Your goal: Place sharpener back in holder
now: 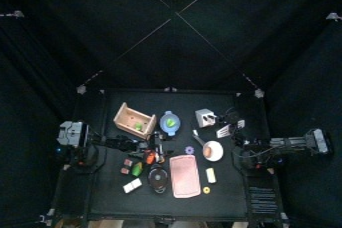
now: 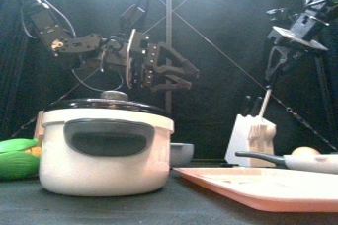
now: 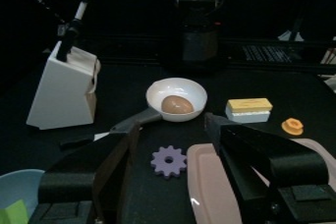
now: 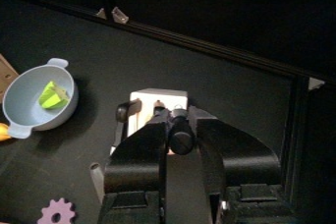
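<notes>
The holder (image 1: 207, 118) is a small pale block at the table's back right. It shows as a white block (image 2: 254, 136) in the front view and as a white face (image 4: 159, 103) right under my right gripper. My right gripper (image 4: 176, 130) hangs high above it (image 2: 295, 34), shut on the black handle of the sharpener (image 4: 179, 135). The sharpener's thin rod (image 2: 272, 79) points down toward the holder's top. My left gripper (image 3: 184, 174) stands open over the table's left middle, with nothing between its jaws.
A tan wooden box (image 1: 134, 120) and a blue bowl (image 1: 171, 122) sit at the back. A pink board (image 1: 185, 175) lies in front, a cream pot (image 2: 106, 152) at the front edge. A white frying pan (image 3: 178, 98), yellow block (image 3: 250, 108) and purple gear (image 3: 168, 159) lie near the left gripper.
</notes>
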